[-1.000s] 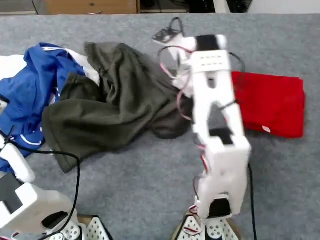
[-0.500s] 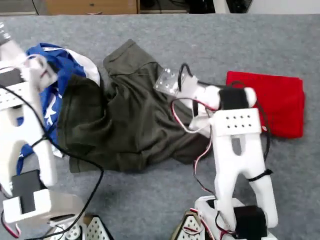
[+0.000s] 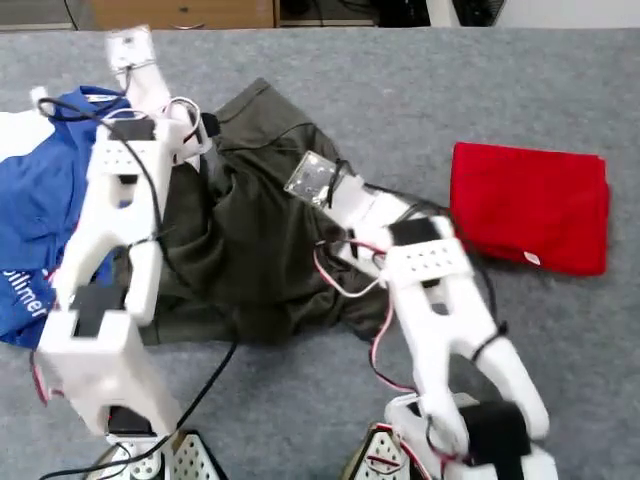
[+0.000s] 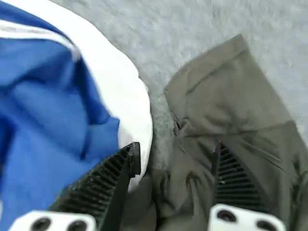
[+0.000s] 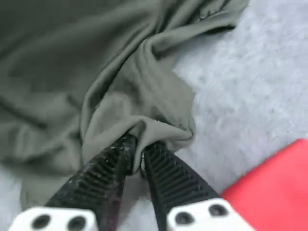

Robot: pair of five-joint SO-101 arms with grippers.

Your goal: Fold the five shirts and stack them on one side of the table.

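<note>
An olive shirt (image 3: pixel 250 235) lies crumpled and partly spread in the middle of the table. My right gripper (image 3: pixel 348 212) is at the shirt's right edge, shut on a bunched fold of the olive shirt (image 5: pixel 120 86), with its fingertips (image 5: pixel 126 147) pinching the cloth just above the table. My left gripper (image 4: pixel 175 161) hangs open over the seam where the olive shirt (image 4: pixel 231 110) meets a blue and white shirt (image 4: pixel 57 106); in the high view my left gripper (image 3: pixel 195 132) is at the olive shirt's far left corner. A folded red shirt (image 3: pixel 530 205) rests at the right.
The blue shirt (image 3: pixel 35 210) is heaped at the table's left edge with a white shirt (image 3: pixel 15 130) behind it. Bare grey table (image 3: pixel 400 90) stretches along the far side and at the front right. A corner of the red shirt (image 5: pixel 274 192) lies close to my right gripper.
My left arm swung up from the front left corner to the olive shirt's far left corner. My right arm drew back and leftward with the shirt's edge, and the shirt spread flatter.
</note>
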